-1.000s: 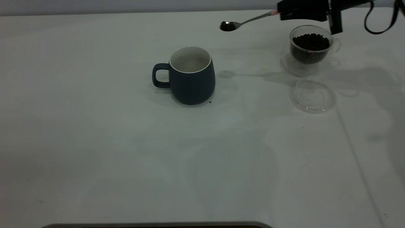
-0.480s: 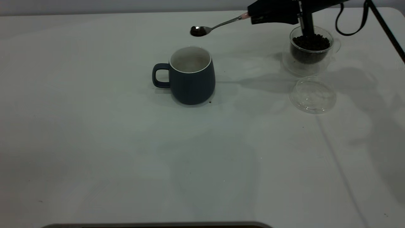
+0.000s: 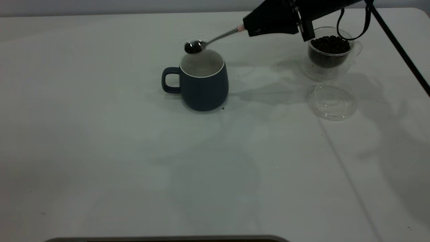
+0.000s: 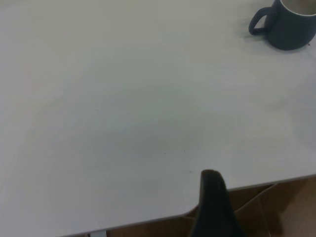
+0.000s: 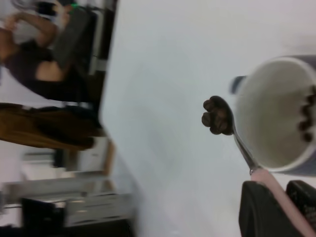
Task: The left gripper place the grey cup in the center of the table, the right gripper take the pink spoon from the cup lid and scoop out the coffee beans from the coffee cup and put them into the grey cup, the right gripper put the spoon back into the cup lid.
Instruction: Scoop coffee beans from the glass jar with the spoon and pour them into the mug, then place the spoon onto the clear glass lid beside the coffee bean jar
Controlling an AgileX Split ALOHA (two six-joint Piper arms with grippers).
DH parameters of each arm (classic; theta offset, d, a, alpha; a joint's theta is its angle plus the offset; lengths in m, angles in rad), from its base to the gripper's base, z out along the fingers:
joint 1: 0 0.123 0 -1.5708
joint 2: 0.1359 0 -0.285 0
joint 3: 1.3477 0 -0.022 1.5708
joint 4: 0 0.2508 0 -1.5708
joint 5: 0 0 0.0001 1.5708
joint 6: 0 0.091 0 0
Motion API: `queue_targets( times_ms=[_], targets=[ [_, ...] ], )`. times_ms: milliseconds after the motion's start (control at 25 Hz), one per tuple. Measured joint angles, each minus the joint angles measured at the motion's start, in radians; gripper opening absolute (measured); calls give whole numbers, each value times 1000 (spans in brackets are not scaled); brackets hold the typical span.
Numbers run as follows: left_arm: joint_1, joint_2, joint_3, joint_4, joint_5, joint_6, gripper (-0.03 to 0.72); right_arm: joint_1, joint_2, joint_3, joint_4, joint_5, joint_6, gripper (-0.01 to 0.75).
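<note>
Jaws of the right gripper (image 3: 249, 29) pinch the pink spoon (image 3: 215, 37) by its pink handle end, the metal neck running out and slightly down to a bowl loaded with coffee beans (image 3: 193, 47), held above the far rim of the grey cup (image 3: 203, 80). The cup stands near mid-counter; the coffee cup (image 3: 330, 50) and the bare cup lid (image 3: 332, 101) sit well off to its right.

Handling, as a judgement: spoon is light and stiff, slick at the metal, so the handle end is the place to hold it. The beans lie loose and heaped and would roll off with any quick tilt.

Right wrist view shows the heap on the spoon bowl (image 5: 217, 116) beside the cup's rim, and a few beans already inside the cup (image 5: 306, 118) — hidden from the exterior view. Left gripper (image 4: 213, 207) is parked at the counter (image 4: 123, 123) edge; jaws not readable.
</note>
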State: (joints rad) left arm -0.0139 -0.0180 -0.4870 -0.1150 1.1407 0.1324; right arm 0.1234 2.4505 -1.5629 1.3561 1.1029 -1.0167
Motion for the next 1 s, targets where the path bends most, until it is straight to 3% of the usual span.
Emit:
queue_targets(
  times_ms=[280, 520, 800, 1000],
  targets=[
    [0, 0, 0, 0, 0, 0, 567, 16, -53, 0, -100, -104, -245, 100],
    [0, 0, 0, 0, 0, 0, 567, 25, -167, 0, -166, -176, -314, 100],
    [0, 0, 0, 0, 0, 0, 567, 5, -340, 0, -384, -65, -223, 100],
    [0, 0, 0, 0, 0, 0, 567, -134, -488, 59, -575, 45, -129, 100]
  ],
)
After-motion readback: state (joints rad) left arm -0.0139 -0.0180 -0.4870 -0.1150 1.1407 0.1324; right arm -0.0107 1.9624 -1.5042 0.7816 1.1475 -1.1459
